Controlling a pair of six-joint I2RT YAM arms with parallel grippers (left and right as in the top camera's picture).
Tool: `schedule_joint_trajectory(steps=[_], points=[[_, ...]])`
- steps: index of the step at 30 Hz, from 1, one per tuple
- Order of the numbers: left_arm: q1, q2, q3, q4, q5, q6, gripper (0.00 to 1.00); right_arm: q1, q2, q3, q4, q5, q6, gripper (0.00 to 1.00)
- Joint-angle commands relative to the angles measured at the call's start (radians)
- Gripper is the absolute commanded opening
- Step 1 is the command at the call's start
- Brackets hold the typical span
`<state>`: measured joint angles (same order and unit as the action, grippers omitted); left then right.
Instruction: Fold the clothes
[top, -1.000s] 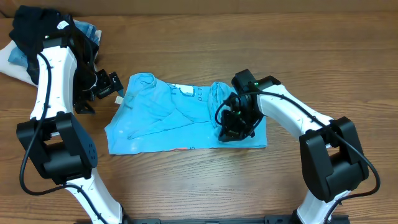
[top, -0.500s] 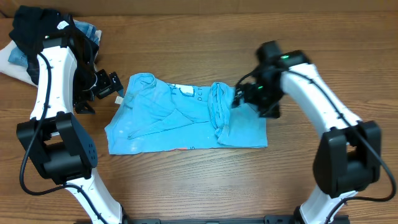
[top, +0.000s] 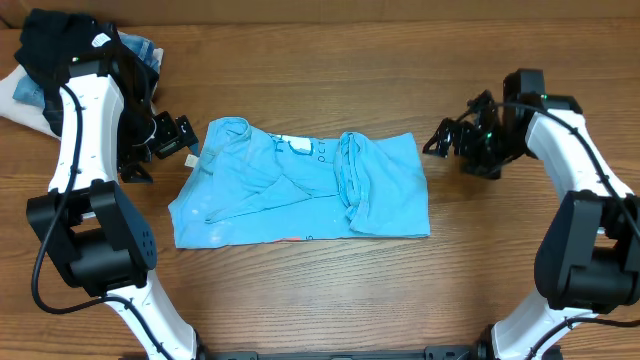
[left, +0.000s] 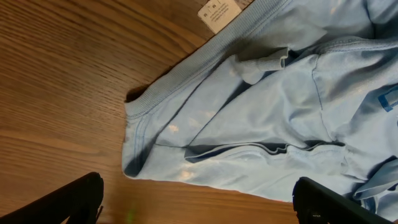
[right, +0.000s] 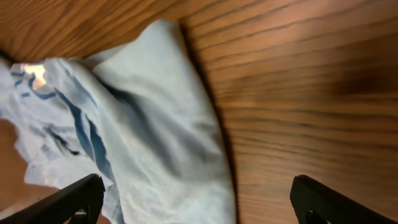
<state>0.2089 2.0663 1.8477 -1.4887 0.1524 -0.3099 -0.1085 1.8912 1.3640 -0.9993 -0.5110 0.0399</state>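
- Blue shirt (top: 300, 190) lies in the middle of the wooden surface (top: 320, 300), spread crosswise. Its right side is doubled inward, leaving a ridge just right of the collar, which looks like a first fold laid down.
- Right gripper (top: 434, 143) hangs just off the shirt's right edge, jaws wide, holding nothing. A second ago it sat pinched down on that folded flap, so it has let go and pulled clear to the right.
- Left gripper (top: 188, 138) waits beside the shirt's upper-left corner, spread wide and empty, same spot as before. It is likely poised for the left side.
- The flap lies where it was dropped, no spring-back.
- Black garment (top: 50, 40) sits in the far left corner, well apart.
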Motion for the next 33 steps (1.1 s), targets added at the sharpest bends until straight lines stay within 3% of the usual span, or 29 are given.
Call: schedule_joint_trajectory(steps=[1, 13, 23, 27, 29, 31, 33], points=[[-0.010, -0.011, 0.005, 0.000, -0.002, 0.018, 1.00, 0.002, -0.026, -0.061, 0.048, -0.128, -0.048, 1.00], [-0.013, -0.011, 0.005, -0.003, -0.002, 0.018, 1.00, 0.003, -0.007, -0.230, 0.197, -0.234, -0.040, 1.00], [-0.014, -0.011, 0.005, -0.003, 0.002, 0.018, 1.00, 0.003, 0.102, -0.244, 0.221, -0.323, -0.040, 0.96], [-0.014, -0.011, 0.005, -0.003, 0.002, 0.018, 1.00, 0.008, 0.124, -0.245, 0.217, -0.329, -0.032, 0.83], [-0.014, -0.011, 0.005, -0.002, 0.002, 0.018, 1.00, 0.013, 0.124, -0.245, 0.216, -0.329, -0.032, 0.70], [-0.017, -0.011, 0.005, -0.002, 0.002, 0.018, 1.00, 0.020, 0.124, -0.245, 0.221, -0.329, -0.013, 0.43], [-0.022, -0.011, 0.005, -0.002, 0.002, 0.018, 1.00, 0.026, 0.124, -0.245, 0.229, -0.329, -0.013, 0.30]])
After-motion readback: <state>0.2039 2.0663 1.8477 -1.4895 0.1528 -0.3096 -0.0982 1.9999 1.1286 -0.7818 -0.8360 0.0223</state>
